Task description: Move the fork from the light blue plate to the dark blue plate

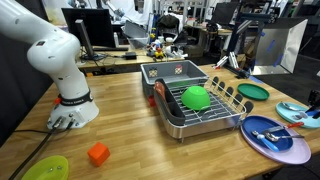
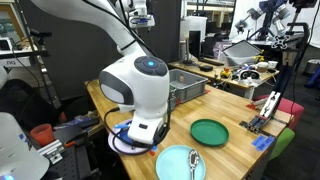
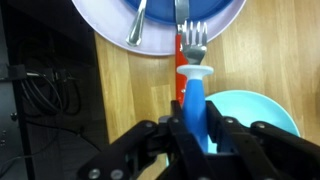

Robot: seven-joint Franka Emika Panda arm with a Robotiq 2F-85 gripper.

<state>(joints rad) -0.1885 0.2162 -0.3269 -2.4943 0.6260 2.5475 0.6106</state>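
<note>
**Wrist view, transfer step.** The claw (image 3: 193,130) is closed to a narrow gap on the blue plastic handle of the metal-tined fork (image 3: 194,75). The handle runs straight out from between the jaws. The fork is clear of the round, shallow, pale cyan plastic plate (image 3: 255,110), which sits just beside the claw. Its tines reach over the near rim of the round, lilac plastic plate under the deep blue one. The handle is above the bare wooden surface (image 3: 130,90) between the two plates. The fork is lifted.

**Step in hand.** By judgement, the pick-up is done and the carry is near its end. The next move calls for a short advance so that the fork stands over the dark blue plate. The fork must then be lowered and the jaws opened. It should come down clear of the utensils already lying there.

**Counts.**
- **Wrist view:** one fork, three plates and two other utensils on the dark blue plate. One is all silver (image 3: 137,25). The other appears to have a red handle (image 3: 181,55) that juts off the rim beside the fork.
- **Exterior views:** five plates in all, adding a dark green plate (image 1: 253,91) and a yellow-green plate (image 1: 45,168). There is also one wire dish rack (image 1: 215,112) holding one green bowl (image 1: 196,97), and one orange block (image 1: 97,153).
</note>
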